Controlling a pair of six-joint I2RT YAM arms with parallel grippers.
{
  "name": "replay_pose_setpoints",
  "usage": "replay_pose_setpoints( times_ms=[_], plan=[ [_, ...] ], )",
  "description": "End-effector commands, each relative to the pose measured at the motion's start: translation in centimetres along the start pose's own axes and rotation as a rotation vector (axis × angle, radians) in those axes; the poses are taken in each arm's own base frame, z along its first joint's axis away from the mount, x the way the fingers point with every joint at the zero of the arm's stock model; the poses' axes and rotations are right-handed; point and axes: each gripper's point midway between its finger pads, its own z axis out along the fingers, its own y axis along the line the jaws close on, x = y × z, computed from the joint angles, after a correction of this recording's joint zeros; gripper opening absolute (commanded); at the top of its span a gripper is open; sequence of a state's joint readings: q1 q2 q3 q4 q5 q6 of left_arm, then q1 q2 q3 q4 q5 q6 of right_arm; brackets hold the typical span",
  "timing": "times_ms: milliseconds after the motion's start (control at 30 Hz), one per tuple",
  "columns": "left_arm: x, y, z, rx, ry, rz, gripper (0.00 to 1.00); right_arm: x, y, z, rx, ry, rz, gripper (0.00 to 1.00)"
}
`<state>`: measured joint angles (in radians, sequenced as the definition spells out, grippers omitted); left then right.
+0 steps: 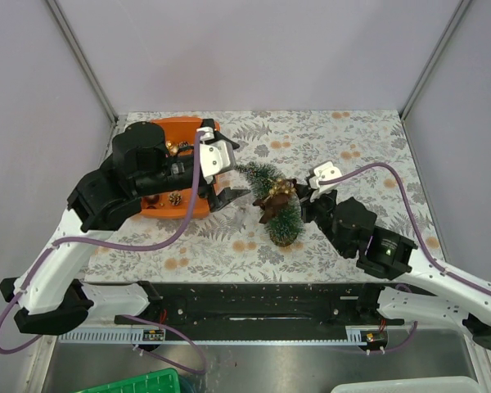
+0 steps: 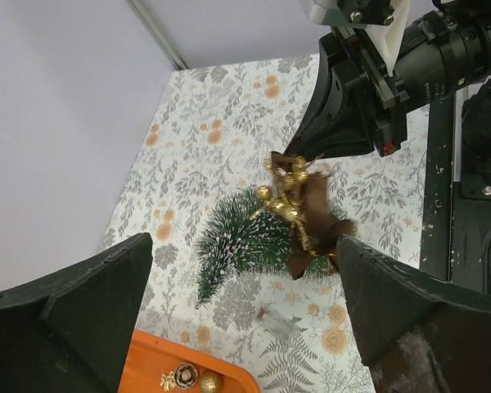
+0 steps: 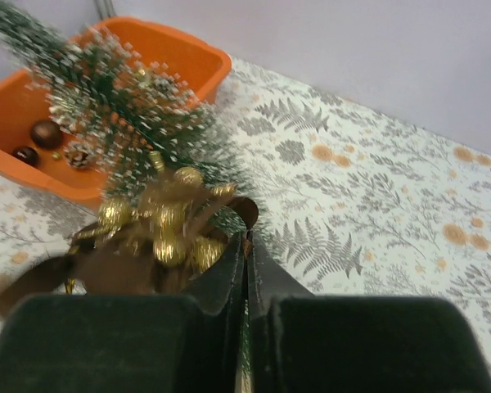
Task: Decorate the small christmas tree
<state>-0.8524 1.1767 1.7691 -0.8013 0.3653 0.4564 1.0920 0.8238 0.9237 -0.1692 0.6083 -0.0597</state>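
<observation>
**A:** Quick check: where was the tree right then?

**B:** The small christmas tree [image 1: 285, 221] stood upright near the middle of the desk [image 1: 368, 155]. Its wide end was at the bottom and its tip bent toward the orange tray [image 1: 184, 131].

**A:** And the claws?

**B:** My left claw [image 2: 244, 246] hung above it, spread as wide as it goes and holding nothing. In its wrist view the tree's upper half sat between the two fingers. My right claw [image 3: 245, 239] was pressed fully together, its tip right against the gold-and-brown ornament cluster [image 2: 290, 201] on the tree's middle. Whether a bit of ribbon was pinched in there, I couldn't tell.

**A:** Anything in the way?

**B:** That cluster covered the branches straight ahead of my right claw. The tray sat just beside the tree's tip, with a pinecone [image 3: 80, 154] and brown balls [image 3: 45, 133] inside. My left arm and its purple cable [image 1: 198, 173] crossed over the tray, hiding much of it from above.
</observation>
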Motion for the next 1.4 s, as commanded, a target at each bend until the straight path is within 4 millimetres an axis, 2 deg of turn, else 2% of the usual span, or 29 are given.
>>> replay_pose_setpoints(
  times_ms=[0,233,533,633,733,767,967,1133,1267,1367],
  plan=[
    [0.9,1.0,-0.3,-0.057,0.022,0.001,0.99,1.4,-1.5,0.1,0.085,0.032,0.021,0.0],
    [2.5,0.9,-0.3,-0.062,0.056,-0.012,0.99,4.5,-2.7,-1.0,0.139,0.078,0.087,0.0],
    [5.2,0.8,0.7,-0.06,0.115,-0.023,0.99,6.3,-3.2,-0.9,0.182,0.118,0.08,0.0],
    [5.3,0.8,1.0,-0.057,0.116,-0.03,0.99,6.6,-3.2,-0.6,0.194,0.125,0.072,0.04],
    [5.2,1.0,1.4,-0.049,0.115,-0.029,0.99,6.9,-3.6,0.1,0.217,0.136,0.056,0.18],
    [5.1,1.0,1.6,-0.046,0.114,-0.028,0.99,6.9,-3.6,0.3,0.221,0.141,0.053,0.28],
    [4.9,1.1,2.2,-0.028,0.108,-0.02,0.99,6.8,-3.5,0.7,0.204,0.138,0.075,0.62],
    [4.7,0.9,2.5,-0.012,0.102,-0.017,0.99,6.1,-3.8,-0.3,0.196,0.111,0.116,0.66],
    [4.4,1.1,2.5,-0.012,0.095,-0.012,0.99,5.3,-4.8,-2.1,0.193,0.079,0.173,0.68],
    [3.2,1.6,2.2,-0.032,0.073,-0.003,0.99,4.6,-5.2,-3.6,0.168,0.06,0.212,0.72]
  ],
)
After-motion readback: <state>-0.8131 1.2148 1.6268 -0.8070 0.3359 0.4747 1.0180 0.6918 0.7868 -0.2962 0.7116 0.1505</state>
